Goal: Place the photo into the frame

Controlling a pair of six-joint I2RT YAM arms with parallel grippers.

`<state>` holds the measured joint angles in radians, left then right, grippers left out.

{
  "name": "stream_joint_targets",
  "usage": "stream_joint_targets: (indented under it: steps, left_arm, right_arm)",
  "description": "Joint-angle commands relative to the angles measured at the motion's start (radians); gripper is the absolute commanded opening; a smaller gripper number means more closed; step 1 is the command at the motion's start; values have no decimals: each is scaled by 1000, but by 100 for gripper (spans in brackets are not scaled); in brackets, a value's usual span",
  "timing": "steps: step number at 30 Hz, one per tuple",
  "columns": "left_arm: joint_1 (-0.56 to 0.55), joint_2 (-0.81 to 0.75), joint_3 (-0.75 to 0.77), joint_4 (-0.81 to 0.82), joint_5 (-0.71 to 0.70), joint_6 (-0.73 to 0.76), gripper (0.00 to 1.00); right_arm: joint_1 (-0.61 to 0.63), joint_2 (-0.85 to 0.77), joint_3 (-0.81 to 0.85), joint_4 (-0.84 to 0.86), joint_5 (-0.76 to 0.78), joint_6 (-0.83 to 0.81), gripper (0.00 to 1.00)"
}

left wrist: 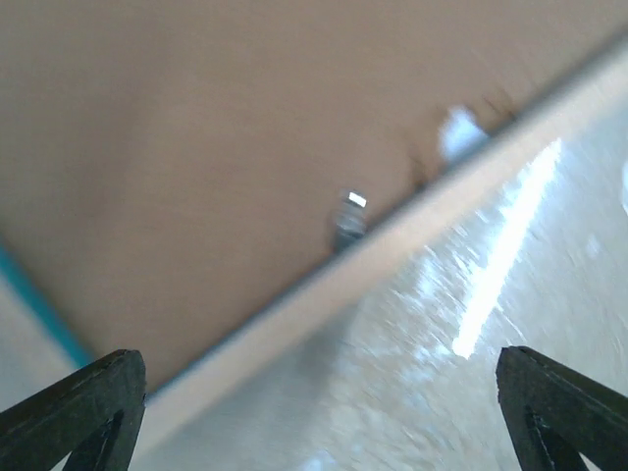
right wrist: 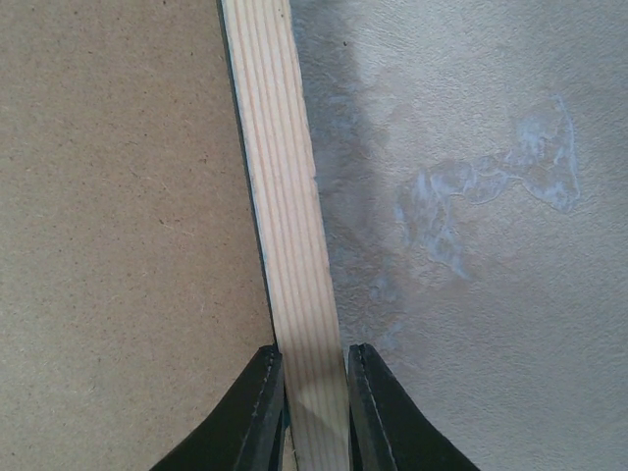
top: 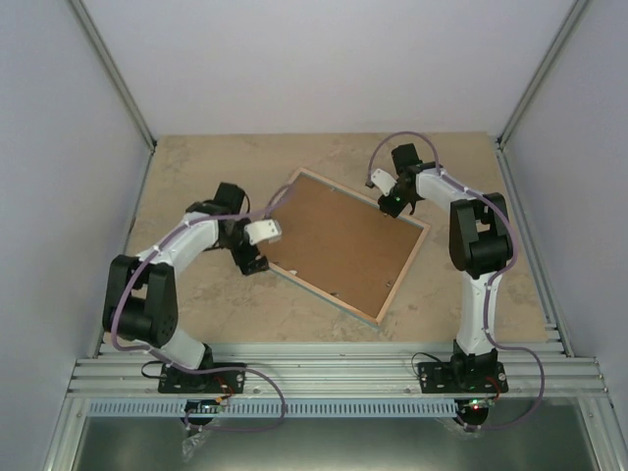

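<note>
The frame [top: 403,275] lies face down in the middle of the table, its light bare-wood rim up and the brown backing board [top: 343,240] filling it. The photo is not in view. My right gripper [top: 400,204] is at the frame's far right edge. In the right wrist view it [right wrist: 312,392] is shut on the wooden rim [right wrist: 285,196], one finger [right wrist: 255,412] on each side. My left gripper [top: 248,259] is by the frame's left edge. In the left wrist view it [left wrist: 324,422] is open and empty, just off the rim [left wrist: 392,245].
The marbled tabletop [top: 196,177] runs between grey side walls. A small metal tab [left wrist: 350,218] sits on the backing board [left wrist: 196,147] near the rim. A turquoise strip [left wrist: 39,304] of the frame shows at the left. The left wrist view is blurred.
</note>
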<state>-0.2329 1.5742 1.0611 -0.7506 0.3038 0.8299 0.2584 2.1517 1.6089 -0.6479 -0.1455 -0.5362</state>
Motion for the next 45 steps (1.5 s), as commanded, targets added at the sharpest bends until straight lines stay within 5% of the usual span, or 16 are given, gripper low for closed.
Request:
stream_joint_targets:
  steps: [1,13,34,45]
  left_arm:
    - [-10,-91,-118,6,70,368,97]
    - [-73,27,-134,172,-36,501,69]
    - [-82,144,-124,208,-67,575,46]
    - [-82,121,-114,147,-34,644,14]
  right_arm:
    - [-4,12,-18,12,8,64,1]
    - [-1,14,-23,19,-5,89,1]
    - [1,23,-14,10,1,109,0]
    - [1,30,-15,14,0,114,1]
